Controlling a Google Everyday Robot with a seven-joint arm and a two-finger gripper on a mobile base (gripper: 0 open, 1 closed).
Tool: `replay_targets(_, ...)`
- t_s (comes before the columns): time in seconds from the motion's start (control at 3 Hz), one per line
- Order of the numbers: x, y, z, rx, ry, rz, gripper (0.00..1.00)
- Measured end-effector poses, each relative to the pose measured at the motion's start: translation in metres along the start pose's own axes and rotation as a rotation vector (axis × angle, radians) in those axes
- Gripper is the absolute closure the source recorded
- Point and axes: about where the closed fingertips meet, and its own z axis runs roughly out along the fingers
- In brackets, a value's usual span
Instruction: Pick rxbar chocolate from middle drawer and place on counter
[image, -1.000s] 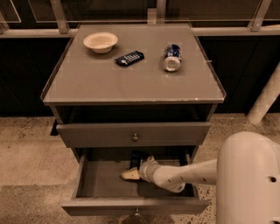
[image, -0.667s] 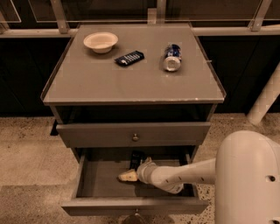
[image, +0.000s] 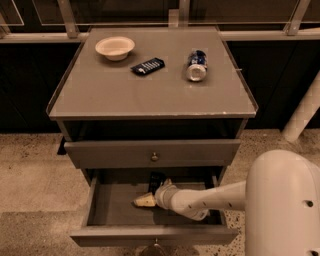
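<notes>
In the open mid drawer (image: 107, 212), back centre: rxbar (image: 156, 179), black, long axis approx front-to-back, far end under the upper drawer front. Gripper (image: 144, 201) low in the drawer, pointing left, just front-left of the bar; grip open. Counter (image: 150, 97) grey, w/ bowl (image: 115, 47), blue bar (image: 148, 66), can (image: 197, 65) on its side. Speckled floor (image: 30, 170).

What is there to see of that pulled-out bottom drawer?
The open drawer is wide, shallow and grey-brown, and it looks like painted wood. It is pulled well out below the upper drawer. A small knob shows at its front edge. Inside, a dark bar lies near the back, and the robot's gripper reaches in just in front of it.
</notes>
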Motion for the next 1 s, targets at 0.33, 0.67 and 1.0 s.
replay_targets(0.33, -0.0077, 0.0059, 0.0081, -0.012, -0.015, -0.015, 0.0)
replay_targets(0.67, -0.0136, 0.0065, 0.014, 0.004, -0.027, -0.038, 0.0)
replay_targets(1.0, -0.0092, 0.0007, 0.0169, 0.04, -0.018, -0.052, 0.0)
